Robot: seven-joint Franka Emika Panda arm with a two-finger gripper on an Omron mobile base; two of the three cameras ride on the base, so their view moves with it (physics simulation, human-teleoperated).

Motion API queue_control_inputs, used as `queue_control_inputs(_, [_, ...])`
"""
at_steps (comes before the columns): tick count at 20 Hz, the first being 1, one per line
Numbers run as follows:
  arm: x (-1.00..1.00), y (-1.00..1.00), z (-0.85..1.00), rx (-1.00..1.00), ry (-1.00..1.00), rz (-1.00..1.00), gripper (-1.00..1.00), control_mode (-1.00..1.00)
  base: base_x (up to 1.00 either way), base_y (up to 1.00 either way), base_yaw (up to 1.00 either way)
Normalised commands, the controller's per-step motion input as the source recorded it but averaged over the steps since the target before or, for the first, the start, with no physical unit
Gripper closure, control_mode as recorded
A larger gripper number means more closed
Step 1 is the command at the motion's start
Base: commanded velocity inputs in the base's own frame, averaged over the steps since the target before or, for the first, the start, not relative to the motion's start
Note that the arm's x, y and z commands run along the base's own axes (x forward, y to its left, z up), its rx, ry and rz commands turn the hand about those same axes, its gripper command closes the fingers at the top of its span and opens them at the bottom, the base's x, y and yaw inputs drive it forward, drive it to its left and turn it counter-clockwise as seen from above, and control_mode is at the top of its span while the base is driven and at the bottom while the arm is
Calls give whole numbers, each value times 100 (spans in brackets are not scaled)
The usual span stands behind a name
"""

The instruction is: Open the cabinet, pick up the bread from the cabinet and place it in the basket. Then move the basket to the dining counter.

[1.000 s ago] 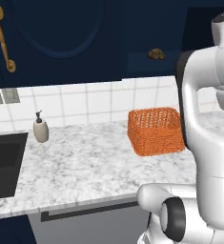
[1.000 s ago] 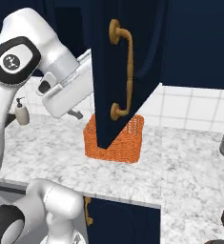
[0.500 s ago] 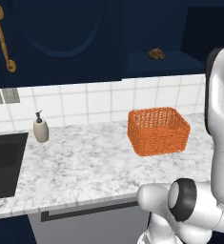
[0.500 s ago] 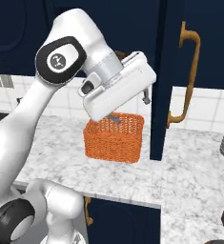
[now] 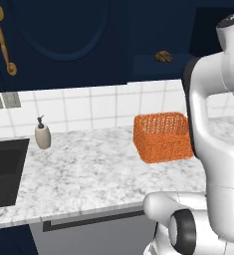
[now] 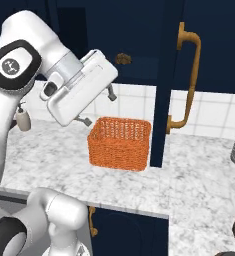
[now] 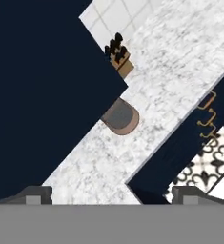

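The navy cabinet stands open, its right door point(image 6: 164, 75) swung out edge-on with a gold handle point(image 6: 187, 75). A small brown bread point(image 6: 122, 58) point(image 5: 163, 56) lies on the navy shelf inside. Below it the orange mesh basket point(image 6: 120, 142) point(image 5: 163, 137) rests on the marble counter near the tiled wall. My gripper point(image 6: 98, 107) hangs open and empty above the basket's left end, left of the door and below the bread. From the hand view, the gripper point(image 7: 112, 194) faces the navy door panel point(image 7: 37, 71). The dining counter is out of view.
A black sink point(image 5: 4, 169) and a soap dispenser point(image 5: 42, 134) sit at the counter's left. The closed left door has a gold handle point(image 5: 4, 40). A knife block point(image 7: 119, 52) and a grey round pot point(image 7: 120, 116) stand on the counter beyond the door.
The cabinet door has swung from nearly edge-on over the basket out to the right. My gripper has drawn back left, away from the handle. The basket has stayed put.
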Motion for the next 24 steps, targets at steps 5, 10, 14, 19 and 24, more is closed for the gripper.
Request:
queue_control_inputs(5, [-20,43,6,-13,25,69,-100,-100,0,0,0])
queue_control_inputs(10, [5,23,4,-11,38,67,-100,-100,0,0,0])
queue_control_inputs(14, [3,14,31,-5,32,67,-100,-100,0,0,0])
queue_control_inputs(19, [0,17,55,-1,25,60,-100,-100,0,0,0])
queue_control_inputs(24, [35,5,3,-2,-12,45,-100,-100,0,0,0])
